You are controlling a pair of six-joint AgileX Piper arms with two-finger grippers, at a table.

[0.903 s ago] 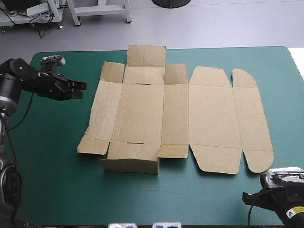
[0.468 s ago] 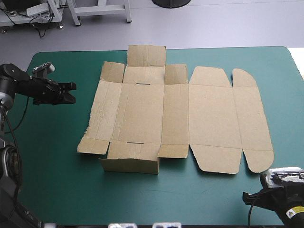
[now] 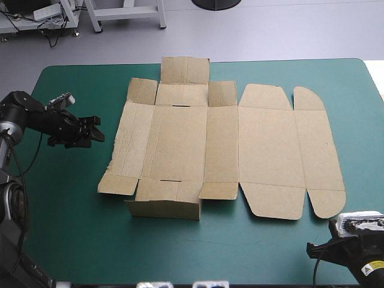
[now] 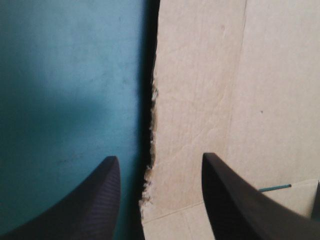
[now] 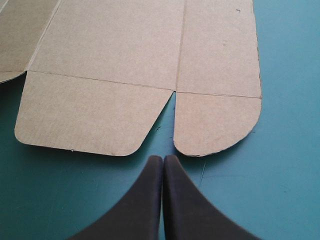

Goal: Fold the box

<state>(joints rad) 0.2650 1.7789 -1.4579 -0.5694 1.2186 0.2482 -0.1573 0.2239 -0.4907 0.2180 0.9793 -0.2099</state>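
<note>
Right gripper (image 5: 163, 159) sitting low at the table's near right corner, black fingers pressing together into one point, aiming at the two rounded near flaps of the box (image 3: 228, 144). Box lying flat and unfolded across the middle of the teal-green cover (image 3: 66, 228). Left gripper (image 4: 160, 159) hovering at the left side, fingers standing apart, the box's ragged left edge showing between them

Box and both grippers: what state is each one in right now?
Box: lying flat, unfolded, no walls tucked, left edge ragged.
Left gripper: open, pointed at the box's left edge.
Right gripper: shut, just short of the box's near right flaps, not touching.
</note>
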